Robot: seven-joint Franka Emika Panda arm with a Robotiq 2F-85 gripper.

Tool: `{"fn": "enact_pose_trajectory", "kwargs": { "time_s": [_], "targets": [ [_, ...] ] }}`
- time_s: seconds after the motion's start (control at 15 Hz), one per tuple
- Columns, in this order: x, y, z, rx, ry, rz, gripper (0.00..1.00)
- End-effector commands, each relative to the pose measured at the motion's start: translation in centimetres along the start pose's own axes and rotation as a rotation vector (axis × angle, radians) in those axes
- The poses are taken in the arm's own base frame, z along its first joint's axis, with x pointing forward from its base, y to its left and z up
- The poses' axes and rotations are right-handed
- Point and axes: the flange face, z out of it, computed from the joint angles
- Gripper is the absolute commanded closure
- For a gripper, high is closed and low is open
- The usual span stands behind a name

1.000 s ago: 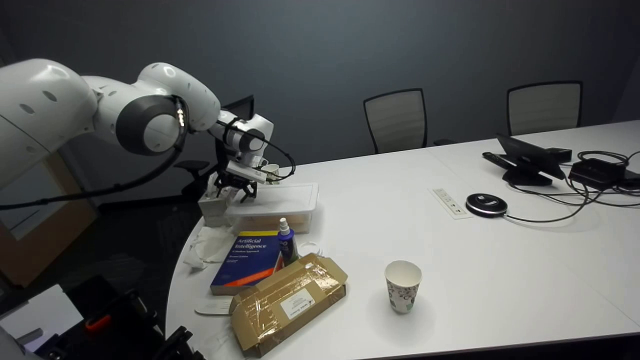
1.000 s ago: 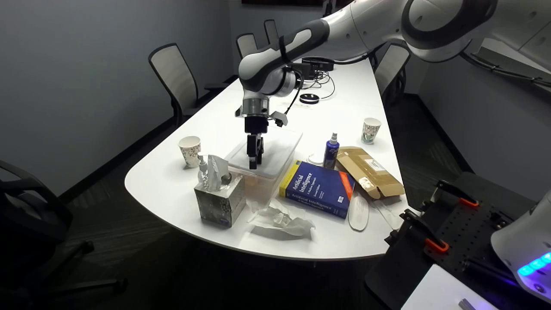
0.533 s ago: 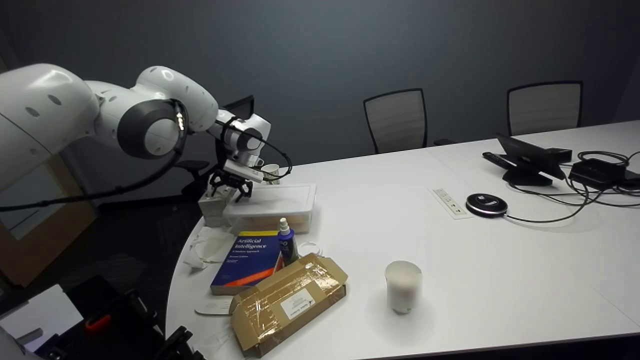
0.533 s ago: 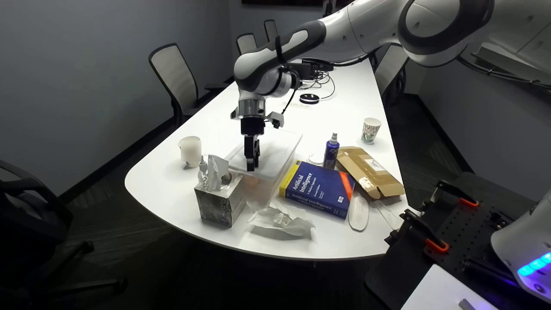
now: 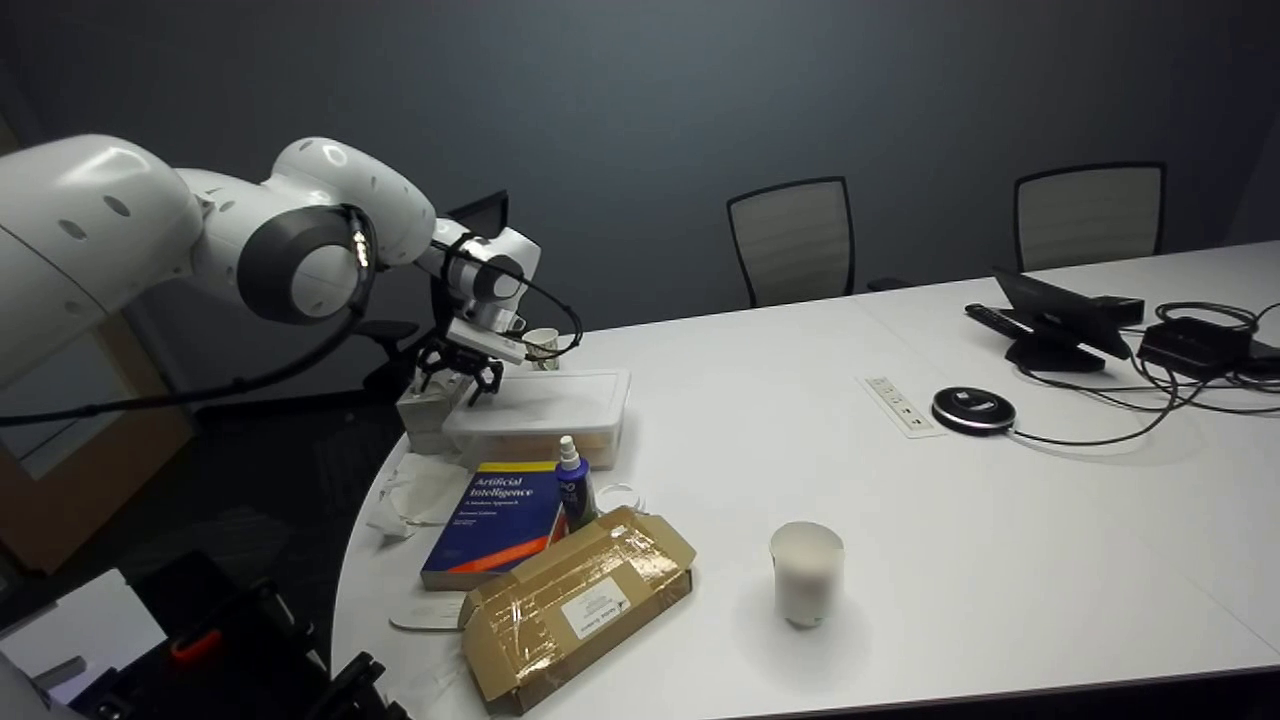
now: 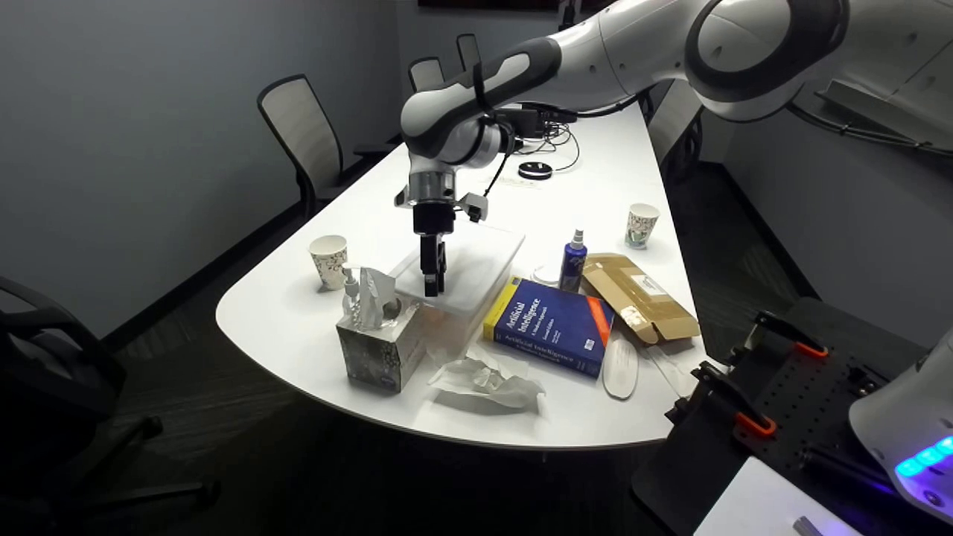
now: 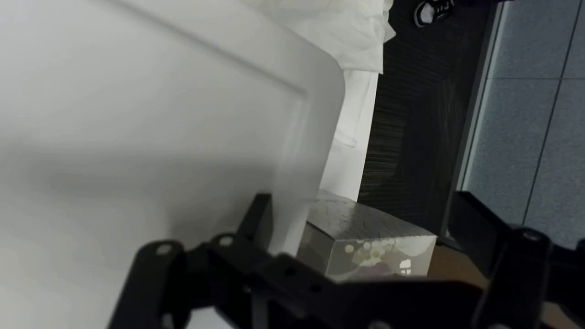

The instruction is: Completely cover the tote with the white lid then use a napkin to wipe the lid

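White flat plastic lid (image 6: 474,260), atop whitish rectangular plastic tote (image 6: 447,330).
Black two-fingered gripper (image 6: 436,287), jaws apart, near end in an exterior view; lid probably best squared, then pressed evenly.

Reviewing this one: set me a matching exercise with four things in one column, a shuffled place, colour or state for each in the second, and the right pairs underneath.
Things
1. lid
2. book
3. gripper
4. packet

Places, colours, states
A. open
B. brown
C. lying on the tote
D. mostly blue

Right pairs: 1-C, 2-D, 3-A, 4-B
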Motion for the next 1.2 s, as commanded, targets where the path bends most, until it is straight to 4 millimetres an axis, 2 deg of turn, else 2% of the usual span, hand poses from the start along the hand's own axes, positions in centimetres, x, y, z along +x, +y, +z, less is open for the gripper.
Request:
{"fn": "enact_pose_trajectory", "kwargs": {
  "time_s": [0.0, 0.4, 0.8, 0.93, 1.13],
  "targets": [
    [0.4, -0.5, -0.8, 0.004, -0.001, -0.014, 0.00],
    [0.5, -1.6, -4.4, -0.039, 0.019, -0.013, 0.00],
    [1.4, -4.3, -8.5, -0.157, 0.021, -0.017, 0.00],
    [2.5, -5.8, -8.6, -0.206, 0.006, -0.051, 0.00],
    [4.5, -7.9, -7.1, -0.303, -0.057, -0.094, 0.00]
  ]
}}
